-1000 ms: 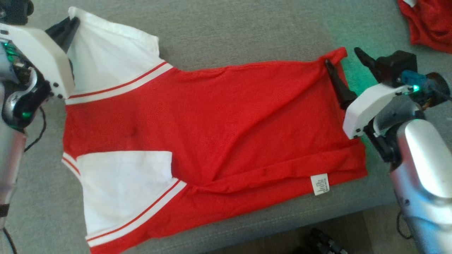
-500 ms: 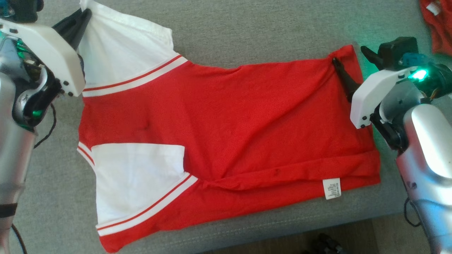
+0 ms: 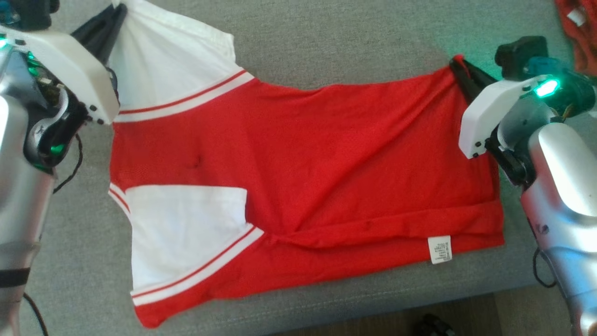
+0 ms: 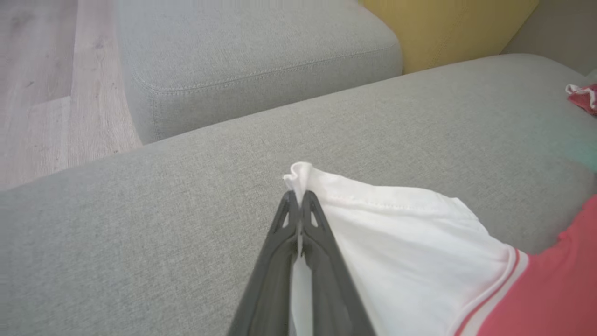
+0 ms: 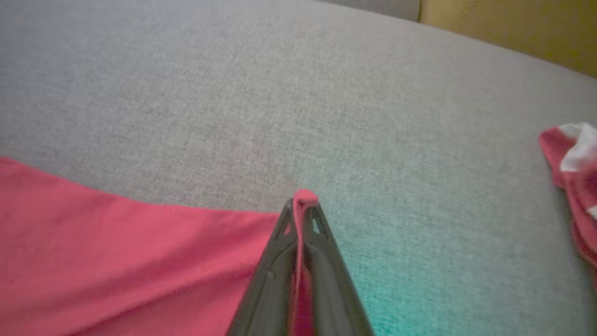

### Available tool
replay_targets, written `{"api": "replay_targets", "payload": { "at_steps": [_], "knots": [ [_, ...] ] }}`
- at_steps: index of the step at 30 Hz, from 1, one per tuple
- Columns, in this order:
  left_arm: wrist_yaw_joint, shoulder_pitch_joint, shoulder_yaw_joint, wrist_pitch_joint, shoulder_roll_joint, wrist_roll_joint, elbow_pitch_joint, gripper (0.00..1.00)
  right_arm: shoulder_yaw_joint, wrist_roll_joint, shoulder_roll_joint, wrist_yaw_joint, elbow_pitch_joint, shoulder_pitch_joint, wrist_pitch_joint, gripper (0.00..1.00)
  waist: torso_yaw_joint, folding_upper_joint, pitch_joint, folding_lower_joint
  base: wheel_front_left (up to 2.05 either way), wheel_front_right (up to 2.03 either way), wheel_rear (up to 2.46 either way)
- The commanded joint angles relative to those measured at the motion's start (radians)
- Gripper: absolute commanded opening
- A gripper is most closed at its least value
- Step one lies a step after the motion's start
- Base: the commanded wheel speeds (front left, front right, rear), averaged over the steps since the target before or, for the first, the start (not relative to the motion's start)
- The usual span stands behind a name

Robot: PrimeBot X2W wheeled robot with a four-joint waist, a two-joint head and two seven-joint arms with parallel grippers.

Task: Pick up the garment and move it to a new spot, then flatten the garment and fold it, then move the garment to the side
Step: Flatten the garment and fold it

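Spread on grey sofa cushion [image 3: 350, 46]: soft, light red-and-white T-shirt [image 3: 326, 163].
Pinched at sleeve tip by left claw [image 4: 298, 199], hem corner by right claw [image 5: 301, 206]; probably limp when lifted, so best held taut by corners.

BODY | left gripper [image 4: 298, 198], right gripper [image 5: 302, 205]: two long dark fingers each, tapered, triangular cut-outs near tips | wrist covers [image 3: 70, 65]: white, angular | screws [image 3: 92, 108]: dark, along cover edge | forearms [image 3: 564, 200]: silver, rounded | indicator lights [image 3: 545, 87]: green | cables [image 3: 70, 172]: thin, black | band [image 3: 11, 277]: black, round left forearm
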Motion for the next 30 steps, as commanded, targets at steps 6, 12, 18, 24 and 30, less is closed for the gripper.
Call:
{"api": "replay_targets", "payload": {
  "at_steps": [6, 12, 18, 24, 30],
  "knots": [
    [0.021, -0.007, 0.082, -0.072, 0.044, -0.019, -0.051, 0.0, -0.021, -0.012, 0.002, -0.001, -0.015, -0.009, -0.107, 0.0, -0.005, 0.0, -0.043, 0.0, 0.0, 0.0, 0.0],
    [0.042, 0.143, 0.114, -0.152, 0.056, -0.044, -0.165, 0.0, -0.024, 0.013, 0.014, -0.001, -0.057, 0.083, -0.193, 0.0, -0.003, 0.0, -0.099, 0.0, 0.0, 0.0, 0.0],
    [0.108, 0.395, 0.143, -0.22, 0.058, -0.064, -0.346, 0.0, -0.075, 0.03, 0.017, -0.001, -0.138, 0.236, -0.238, 0.0, 0.011, 0.0, -0.167, 0.0, 0.0, 0.0, 0.0],
    [0.176, 0.639, 0.147, -0.289, 0.022, -0.077, -0.473, 0.0, -0.16, 0.02, 0.039, -0.001, -0.238, 0.415, -0.235, 0.0, 0.035, 0.0, -0.244, 0.0, 0.0, 0.0, 0.0],
    [0.213, 0.808, 0.122, -0.337, -0.026, -0.092, -0.528, 0.0, -0.221, 0.003, 0.073, -0.001, -0.338, 0.56, -0.195, 0.0, 0.056, 0.0, -0.299, 0.0, 0.0, 0.0, 0.0]
  ]
}}
